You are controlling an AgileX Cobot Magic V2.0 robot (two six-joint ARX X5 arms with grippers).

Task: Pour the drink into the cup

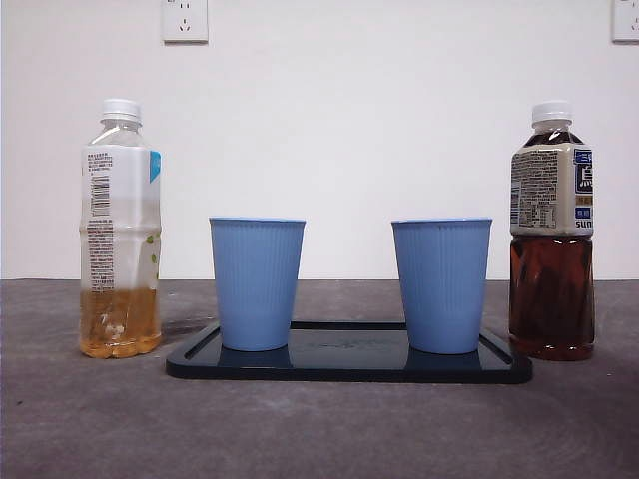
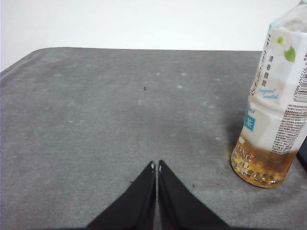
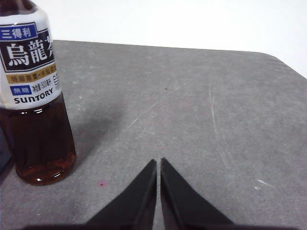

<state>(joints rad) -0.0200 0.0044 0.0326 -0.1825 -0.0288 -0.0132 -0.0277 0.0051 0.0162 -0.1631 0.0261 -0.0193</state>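
Two blue ribbed cups, the left cup (image 1: 257, 283) and the right cup (image 1: 441, 284), stand upright on a dark tray (image 1: 349, 370). A bottle with a little pale amber drink (image 1: 121, 230) stands left of the tray, white cap on. A bottle of dark tea (image 1: 551, 232) stands right of it, also capped. My left gripper (image 2: 156, 165) is shut and empty over bare table, apart from the pale bottle (image 2: 277, 120). My right gripper (image 3: 159, 162) is shut and empty, apart from the dark bottle (image 3: 36, 96). Neither gripper shows in the front view.
The grey table (image 1: 329, 429) runs back to a white wall with a power socket (image 1: 185, 19) high on the left and another socket (image 1: 626, 20) at the top right corner.
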